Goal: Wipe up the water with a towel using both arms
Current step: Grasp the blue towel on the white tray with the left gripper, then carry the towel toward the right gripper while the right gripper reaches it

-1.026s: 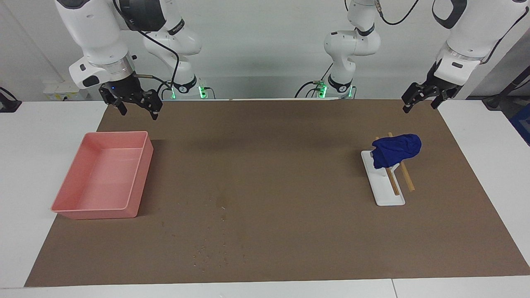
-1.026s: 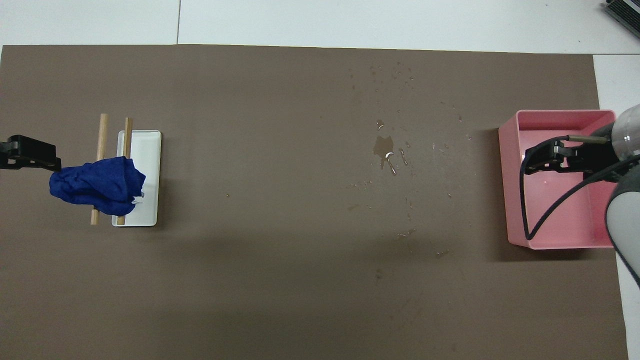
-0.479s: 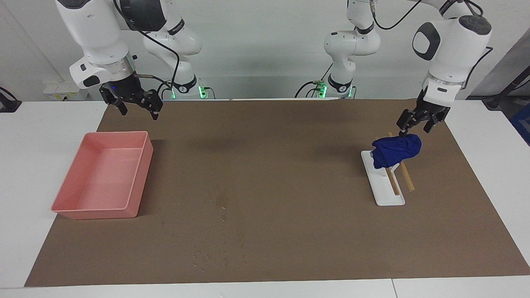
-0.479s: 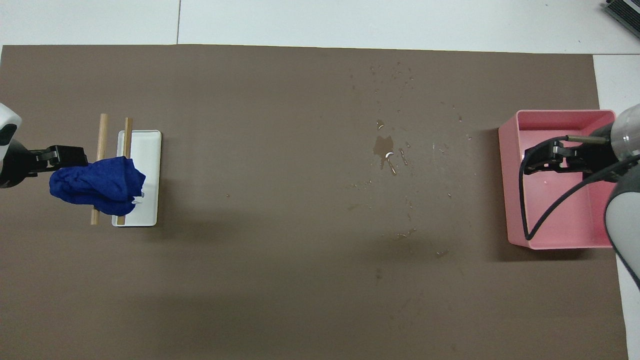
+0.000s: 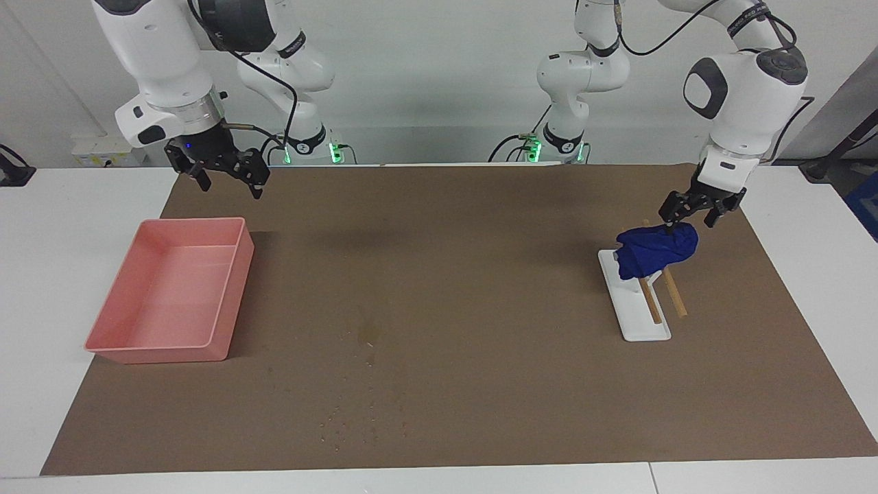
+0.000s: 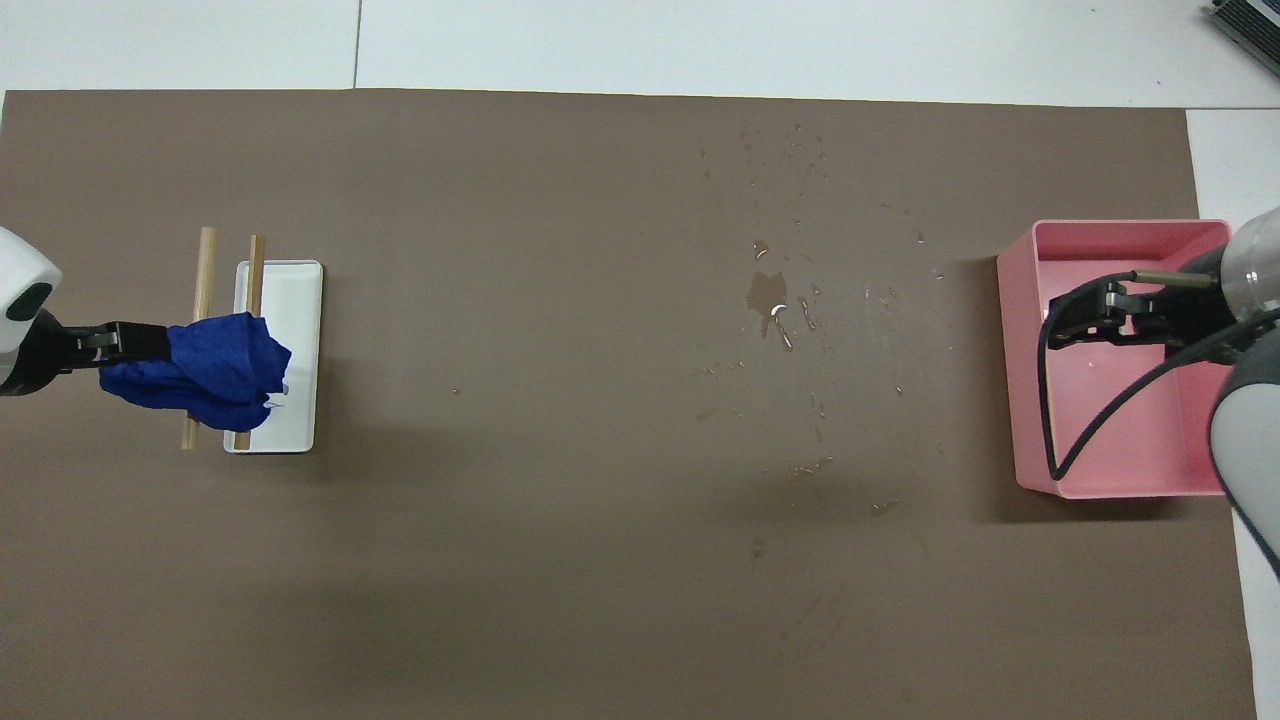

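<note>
A crumpled blue towel (image 5: 655, 252) hangs on a rack of two wooden dowels over a white base (image 5: 645, 328); it also shows in the overhead view (image 6: 215, 372). My left gripper (image 5: 688, 221) is open, its fingertips still above the towel's top edge on the robots' side; it shows in the overhead view (image 6: 130, 341) too. The water (image 5: 369, 335) is a small damp puddle with scattered droplets mid-mat, clearer in the overhead view (image 6: 768, 296). My right gripper (image 5: 228, 185) is open and empty, raised by the pink bin, and waits.
A pink rectangular bin (image 5: 233, 302) stands empty at the right arm's end of the brown mat (image 5: 480, 240); its rim shows in the overhead view (image 6: 1120, 228). White table borders the mat on three sides.
My left gripper has swung in from the mat's edge and come down toward the towel's top. The right arm, towel and water have not moved.
</note>
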Motion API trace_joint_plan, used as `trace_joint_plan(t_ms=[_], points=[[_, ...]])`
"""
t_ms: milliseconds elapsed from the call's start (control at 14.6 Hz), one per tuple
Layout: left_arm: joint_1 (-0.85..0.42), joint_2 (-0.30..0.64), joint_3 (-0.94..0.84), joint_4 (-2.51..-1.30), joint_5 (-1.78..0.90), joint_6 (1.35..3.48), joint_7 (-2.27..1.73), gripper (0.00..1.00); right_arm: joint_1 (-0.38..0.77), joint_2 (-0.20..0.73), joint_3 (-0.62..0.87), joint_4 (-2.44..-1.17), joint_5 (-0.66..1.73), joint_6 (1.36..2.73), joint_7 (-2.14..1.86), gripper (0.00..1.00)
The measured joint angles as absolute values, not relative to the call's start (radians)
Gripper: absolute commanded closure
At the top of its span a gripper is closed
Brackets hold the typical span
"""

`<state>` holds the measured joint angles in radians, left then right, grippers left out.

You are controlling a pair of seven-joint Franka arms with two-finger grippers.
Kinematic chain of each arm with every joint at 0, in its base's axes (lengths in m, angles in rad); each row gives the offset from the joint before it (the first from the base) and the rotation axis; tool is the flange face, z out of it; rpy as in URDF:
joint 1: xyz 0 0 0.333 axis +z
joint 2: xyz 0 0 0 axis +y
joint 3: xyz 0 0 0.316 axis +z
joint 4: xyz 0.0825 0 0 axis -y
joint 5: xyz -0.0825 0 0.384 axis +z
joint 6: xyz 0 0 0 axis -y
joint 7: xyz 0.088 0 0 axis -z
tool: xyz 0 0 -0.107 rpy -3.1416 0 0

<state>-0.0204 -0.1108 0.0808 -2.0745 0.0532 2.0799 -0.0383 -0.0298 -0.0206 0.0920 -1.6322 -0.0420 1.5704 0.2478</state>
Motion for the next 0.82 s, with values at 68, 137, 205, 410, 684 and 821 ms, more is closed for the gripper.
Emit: trace_joint_plan(t_ms=[68,137,205,410,684,821], points=[[-0.021,-0.111,0.079,-2.095,0.054,2.096,-0.038,0.0,-0.03,-0.02,0.092,-1.634,-0.042,1.57,0.248,0.0],[-0.021,-0.11,0.078,-2.113,0.054,2.11,-0.038,0.0,-0.03,-0.02,0.092,-1.635,-0.042,1.569,0.248,0.0],[-0.021,-0.11,0.077,-2.127,0.054,2.12,-0.037,0.0,-0.03,-0.02,0.092,-1.637,-0.042,1.568,0.248,0.0],[-0.021,-0.11,0.077,-2.142,0.055,2.127,-0.035,0.0,-0.03,-0.02,0.092,-1.639,-0.042,1.568,0.248,0.0],[-0.022,-0.11,0.074,-2.165,0.055,2.129,-0.032,0.35,-0.03,-0.02,0.092,-1.641,-0.042,1.568,0.248,0.0],[-0.022,-0.111,0.072,-2.168,0.055,2.136,-0.034,0.45,-0.03,-0.02,0.092,-1.642,-0.042,1.568,0.248,0.0]])
